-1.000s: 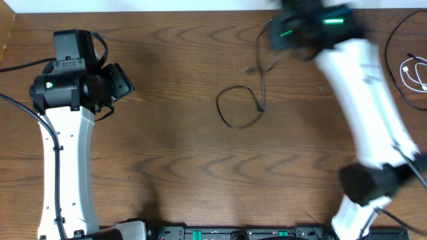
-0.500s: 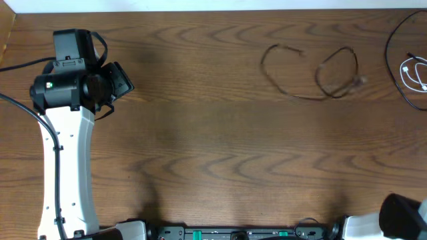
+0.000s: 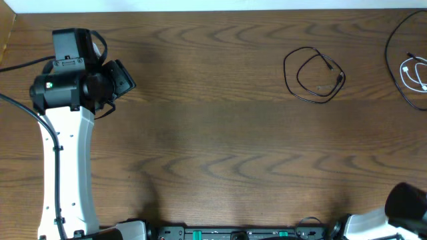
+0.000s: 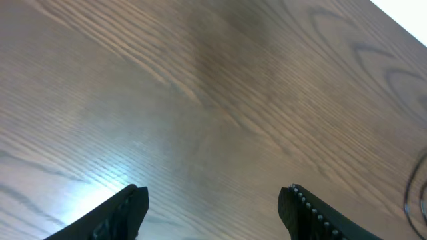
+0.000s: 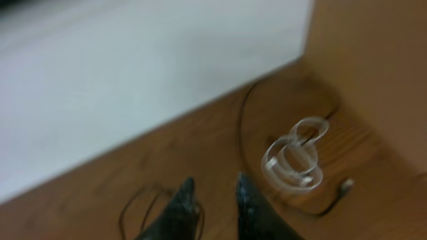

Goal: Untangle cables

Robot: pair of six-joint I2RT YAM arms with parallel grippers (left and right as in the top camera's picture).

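Your left gripper [image 4: 213, 203] is hovering over bare wood of the table [image 3: 213, 147] at its left side. Its fingers are standing well apart and carrying nothing.

Your right gripper [image 5: 213, 193] is showing only in its own wrist view, which is blurred. There its fingers are sitting close together with a narrow gap between them, and nothing is lying in that gap.

The black cable [image 3: 285, 72] is lying free on the table in the far right quarter, curled into a loose double loop with its plug ends inside the curl. No gripper is touching it.

The white cable [image 3: 405, 71] is resting coiled at the right edge, well apart from the black one. A dark cord [image 3: 387, 50] is arcing around it.
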